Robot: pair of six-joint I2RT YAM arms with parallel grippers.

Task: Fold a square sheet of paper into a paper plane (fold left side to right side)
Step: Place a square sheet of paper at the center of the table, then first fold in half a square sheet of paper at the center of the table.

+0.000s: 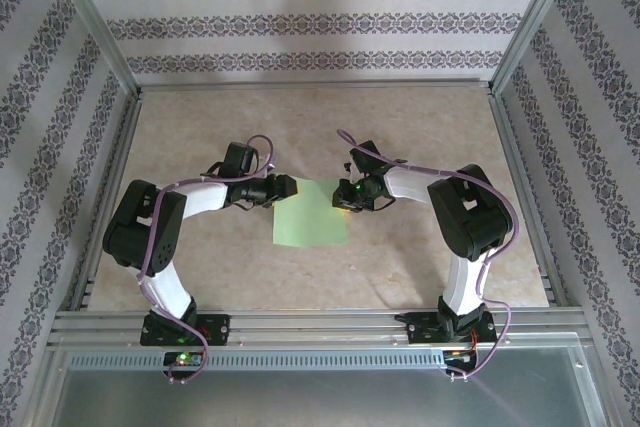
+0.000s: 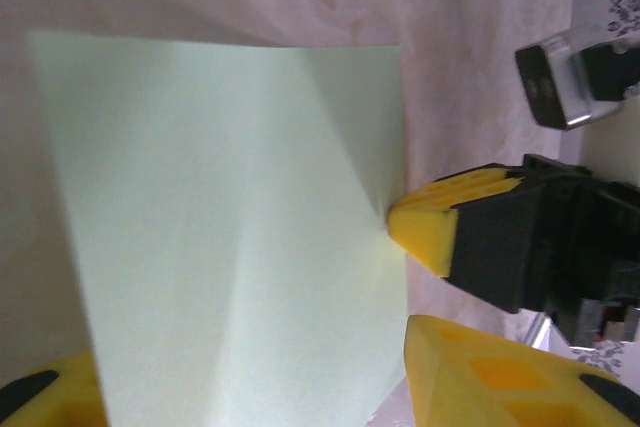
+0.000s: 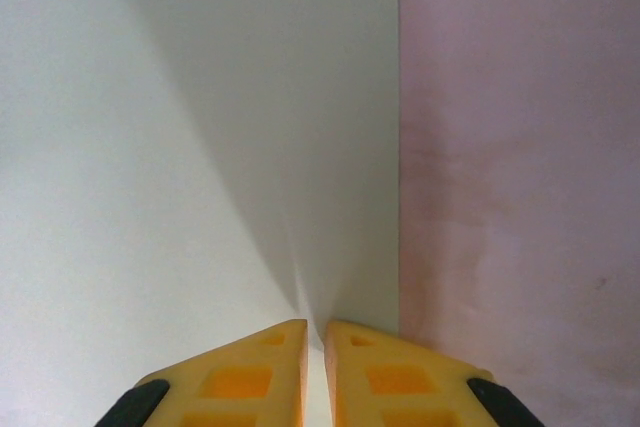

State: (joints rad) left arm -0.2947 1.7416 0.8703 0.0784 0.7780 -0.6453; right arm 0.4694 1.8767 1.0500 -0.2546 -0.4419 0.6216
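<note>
Square sheet of paper (image 1: 311,214): left side bent up off table (image 1: 420,127), square, no long axis | right gripper (image 3: 315,332): pressing sheet down near its right edge | left gripper (image 1: 284,189): released, at sheet's left edge

Both arms reach inward from their bases, elbows raised and bent, wrists low, tips facing each other from close by. The left gripper (image 1: 281,190) has its yellow fingers (image 2: 500,377) spread wide apart. The right gripper (image 3: 315,342) has its fingers nearly together, apparently pressing down near the right edge of the square sheet of paper (image 1: 312,215).
</note>
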